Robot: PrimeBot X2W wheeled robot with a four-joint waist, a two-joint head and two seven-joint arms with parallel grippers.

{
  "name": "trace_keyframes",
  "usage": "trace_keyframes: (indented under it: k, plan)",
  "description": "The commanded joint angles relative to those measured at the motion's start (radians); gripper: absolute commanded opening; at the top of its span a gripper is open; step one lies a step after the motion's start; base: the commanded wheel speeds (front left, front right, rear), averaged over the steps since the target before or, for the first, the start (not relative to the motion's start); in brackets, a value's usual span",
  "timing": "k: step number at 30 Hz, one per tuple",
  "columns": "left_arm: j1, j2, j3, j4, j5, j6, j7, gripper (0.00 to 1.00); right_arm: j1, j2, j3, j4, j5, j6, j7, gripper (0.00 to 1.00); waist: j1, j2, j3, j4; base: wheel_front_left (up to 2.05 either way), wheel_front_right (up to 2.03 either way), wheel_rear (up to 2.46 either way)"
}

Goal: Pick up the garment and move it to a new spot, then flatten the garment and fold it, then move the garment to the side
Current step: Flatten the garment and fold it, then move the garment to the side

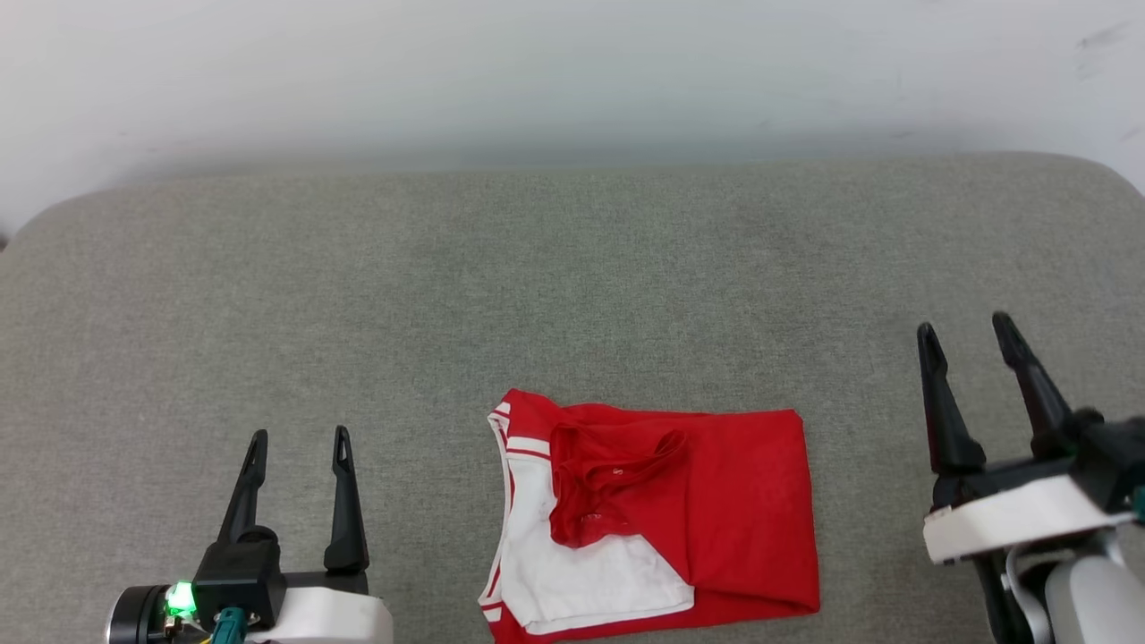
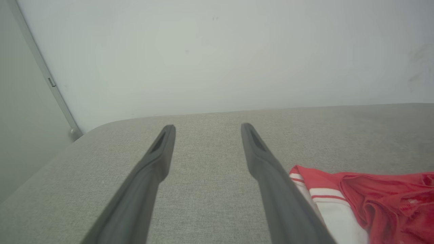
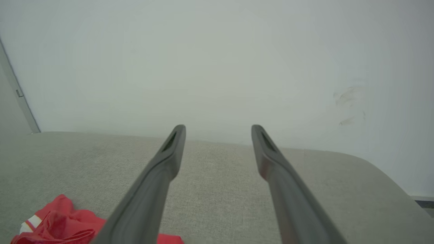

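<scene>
Two at once: holding the left pincer point(image 1: 300, 434) and the right pincer point(image 1: 964, 324) spread wide, gripping nothing and touching nothing. Hovering both over the grey bench point(image 1: 447, 295), fingers pointing toward the pale wall point(image 1: 572, 72). Reaching farther up the head view with the right pincer than with the left.

Flanking the shirt point(image 1: 716, 501) from either side: holding the left pincer well off its striped edge and the right pincer well off its plain red edge, leaving bare bench in each gap.

Seeing the shirt lying folded into a rough rectangle at the near middle of the bench, resting flat on the fabric. Showing plain red across the right part, a white sleeve point(image 1: 581, 572) at the lower left, and red-and-white trim point(image 1: 503, 474) running down the left edge. Bunching a rumpled red neckline near the middle. Losing the shirt's near edge at the bottom of the head view.

Looking along the left pincer point(image 2: 208, 126) in the left wrist view: finding the shirt point(image 2: 390, 196) low on the right, outside the right-hand finger and partly hiding behind it, not between the fingers.

Looking along the right pincer point(image 3: 219, 127) in the right wrist view: finding the shirt point(image 3: 61, 220) in the lower left corner, passing behind the left-hand finger, with a bit of red showing low between the fingers. Framing grey bench and pale wall in that gap.
</scene>
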Motion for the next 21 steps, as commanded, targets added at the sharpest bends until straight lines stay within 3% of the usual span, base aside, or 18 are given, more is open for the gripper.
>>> trace_keyframes:
  k: [1, 12, 21]
  plan:
    - [0.01, 0.0, 0.002, -0.004, -0.002, -0.005, -0.002, 1.0, 0.031, 0.015, -0.009, -0.012, -0.011, -0.001, -0.004, 1.0, 0.0001, 0.0, -0.005, 0.002, 0.0, 0.0, 0.0]
    - [0.038, -0.005, 0.012, -0.002, -0.011, -0.021, -0.002, 1.0, 0.216, 0.097, -0.048, -0.09, -0.027, -0.001, -0.004, 1.0, 0.0001, 0.0, -0.036, 0.012, 0.0, 0.0, 0.0]
    - [0.045, -0.008, 0.023, 0.002, -0.01, -0.031, -0.002, 1.0, 0.202, 0.103, -0.047, -0.115, -0.04, -0.001, -0.004, 1.0, 0.0001, 0.0, -0.039, 0.012, 0.0, 0.0, 0.0]
